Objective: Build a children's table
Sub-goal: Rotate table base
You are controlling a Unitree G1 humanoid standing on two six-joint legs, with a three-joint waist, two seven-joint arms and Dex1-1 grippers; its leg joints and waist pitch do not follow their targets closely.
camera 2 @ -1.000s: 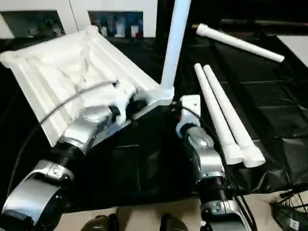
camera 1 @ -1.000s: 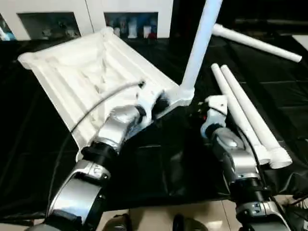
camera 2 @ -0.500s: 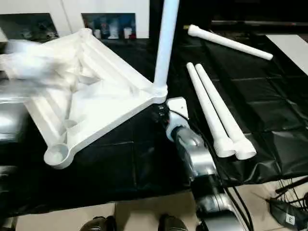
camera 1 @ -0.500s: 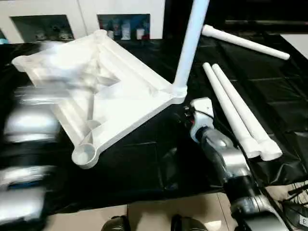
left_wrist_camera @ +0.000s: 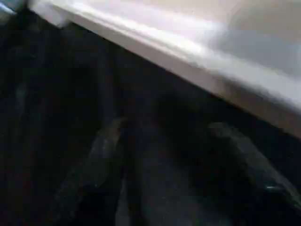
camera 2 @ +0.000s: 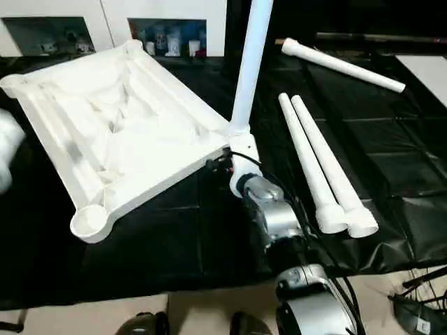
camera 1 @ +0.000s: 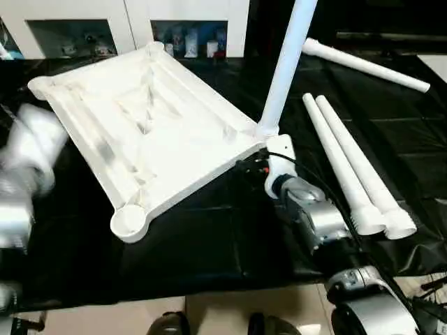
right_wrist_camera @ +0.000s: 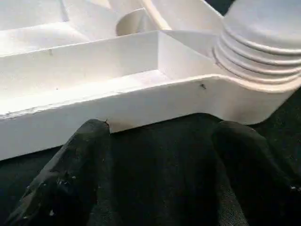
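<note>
- The tabletop is lying ribs-up on the black sheet, with one leg standing in its right corner socket.
- The right gripper is sitting spread wide just off that rim, so a bump risks tipping the leg.
- The left gripper is looking spread, holding nothing, so the top is free to slide.
- Three spare legs are lying near the sheet's edge, so they might roll.
</note>
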